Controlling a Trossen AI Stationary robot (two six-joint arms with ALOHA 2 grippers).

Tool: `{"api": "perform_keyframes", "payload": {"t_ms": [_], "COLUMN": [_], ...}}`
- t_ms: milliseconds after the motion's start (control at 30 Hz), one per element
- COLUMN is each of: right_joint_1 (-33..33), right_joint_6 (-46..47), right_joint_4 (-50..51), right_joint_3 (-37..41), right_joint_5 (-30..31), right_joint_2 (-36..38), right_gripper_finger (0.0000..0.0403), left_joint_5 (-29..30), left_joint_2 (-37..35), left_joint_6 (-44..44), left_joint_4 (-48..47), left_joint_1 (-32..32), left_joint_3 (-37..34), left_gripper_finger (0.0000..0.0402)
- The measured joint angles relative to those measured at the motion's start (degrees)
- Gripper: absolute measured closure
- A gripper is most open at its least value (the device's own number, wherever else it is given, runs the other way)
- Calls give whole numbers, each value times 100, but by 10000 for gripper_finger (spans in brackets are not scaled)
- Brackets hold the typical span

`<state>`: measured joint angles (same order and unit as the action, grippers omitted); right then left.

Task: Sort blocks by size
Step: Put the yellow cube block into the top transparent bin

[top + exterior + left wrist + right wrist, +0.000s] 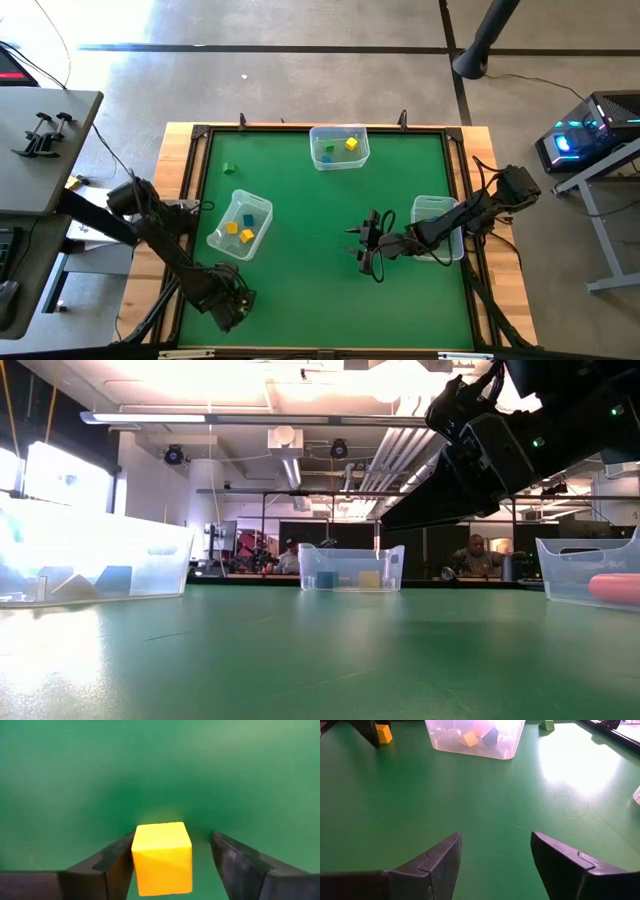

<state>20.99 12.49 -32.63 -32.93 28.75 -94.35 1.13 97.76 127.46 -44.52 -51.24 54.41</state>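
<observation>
Left gripper [170,865] at near-left table corner; in high view own arm hides its fingers and load. Yellow cube [162,858]: plain, sharp-edged, lower face whole in left wrist view. Cube sits between spread fingers, against one finger [117,862], gap to other; grip not confirmed. Right gripper [495,865] over bare green mat [485,800] beside right bin [432,212], fingers apart, nothing between. Lone green block [229,168] on mat, far-left.

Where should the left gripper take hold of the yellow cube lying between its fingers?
On its two flat opposite side faces, coming straight down: the yellow cube sits square on the green table, between the open left gripper's fingers.
</observation>
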Motion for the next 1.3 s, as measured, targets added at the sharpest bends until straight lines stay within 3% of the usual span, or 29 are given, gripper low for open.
{"api": "perform_keyframes", "payload": {"t_ms": [267,567,667,1000,1100,1300], "right_joint_1": [0,0,0,20,19,117], "right_joint_6": [4,7,48,-224,-325,-912], "right_joint_4": [-3,-4,-7,-151,-151,-342], "right_joint_3": [0,0,0,0,0,0], "right_joint_5": [0,0,0,-77,-330,-630], "right_joint_2": [0,0,0,0,0,2], "right_gripper_finger": [169,169,169,169,169,169], "left_joint_5": [-204,-321,-199,1756,2317,2869], "left_joint_2": [-13,-116,-272,-579,-559,-378], "left_joint_6": [-13,-75,-224,-1354,-2010,-3706], "left_joint_4": [86,126,121,543,1310,3577], "left_joint_1": [4,44,72,354,580,1174], "left_joint_3": [-68,-77,-81,-91,-262,-875], "left_gripper_finger": [196,295,301,301,301,299]}}
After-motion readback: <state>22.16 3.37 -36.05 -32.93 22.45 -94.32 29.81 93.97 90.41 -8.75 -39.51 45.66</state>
